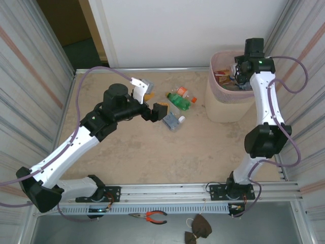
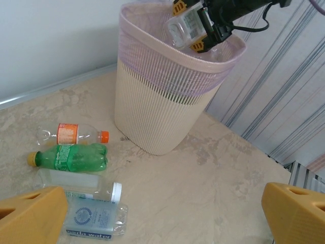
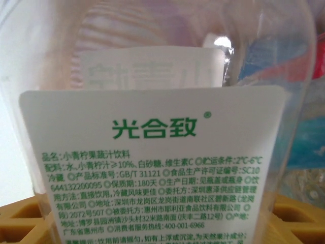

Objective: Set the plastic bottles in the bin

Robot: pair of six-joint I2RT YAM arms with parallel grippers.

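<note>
The right gripper (image 2: 189, 26) is closed on a clear white-labelled bottle (image 3: 152, 152), which is held over the open mouth of the bin (image 2: 152, 112) at the far right of the table (image 2: 218, 193). The left gripper (image 1: 151, 97) is spread wide and grasps nothing. Near it, four bottles are seen lying together left of the bin: an orange-labelled bottle (image 2: 71, 134), a green bottle (image 2: 73, 157), a white-capped bottle (image 2: 81, 185) and a flattened blue-labelled bottle (image 2: 96, 218).

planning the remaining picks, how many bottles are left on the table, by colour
orange-labelled clear bottle: 1
green bottle: 1
white-capped clear bottle: 1
blue-labelled clear bottle: 1
total: 4
not counted, white-labelled clear bottle in right gripper: 1
</note>
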